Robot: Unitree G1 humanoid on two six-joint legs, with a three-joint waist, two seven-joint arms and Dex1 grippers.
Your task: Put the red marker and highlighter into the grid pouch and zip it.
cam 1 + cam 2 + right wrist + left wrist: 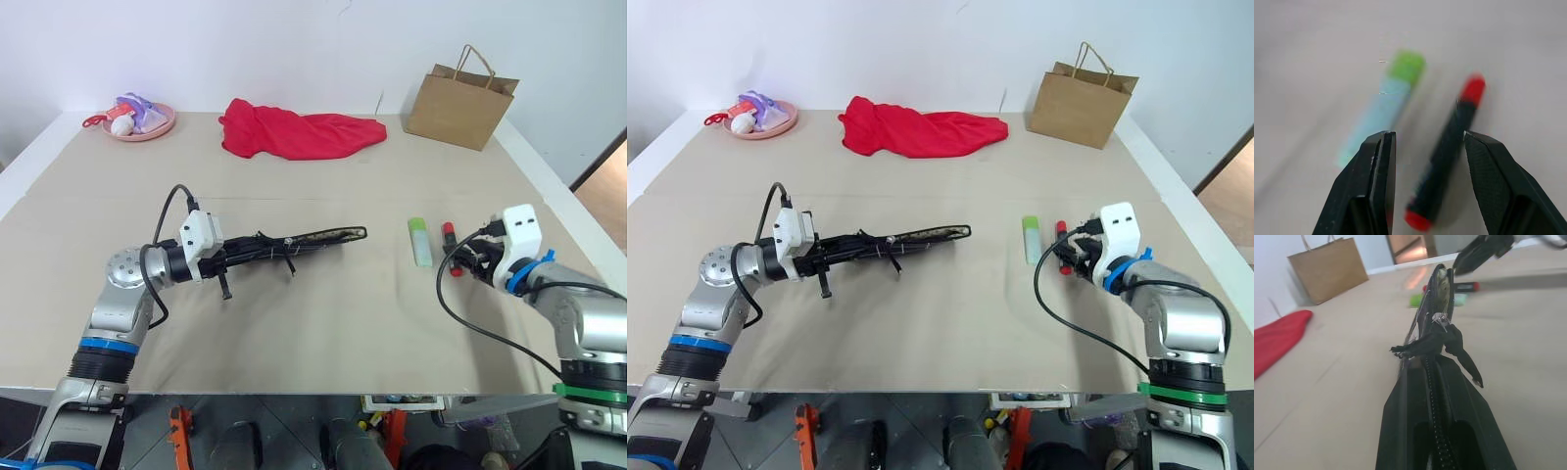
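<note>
clear: table (323,323) between pouch and pens | obstacle: highlighter (419,241) just beside red marker (451,247)

The pouch (294,241) was held up left of the highlighter (419,241), the marker (451,247) just right of it, both pens on the table (323,323).

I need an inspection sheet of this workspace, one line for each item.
Surface: beige table, flat.
Job's things: grid pouch held edge-up, partly unzipped; highlighter and red marker lying side by side, outside it.
Clutter: red cloth, paper bag, pink plate with small items.
Grippers: left gripper shut on the pouch; right gripper open around the marker.
Cables: black cable looping from the right wrist.
Surroundings: white wall.
</note>
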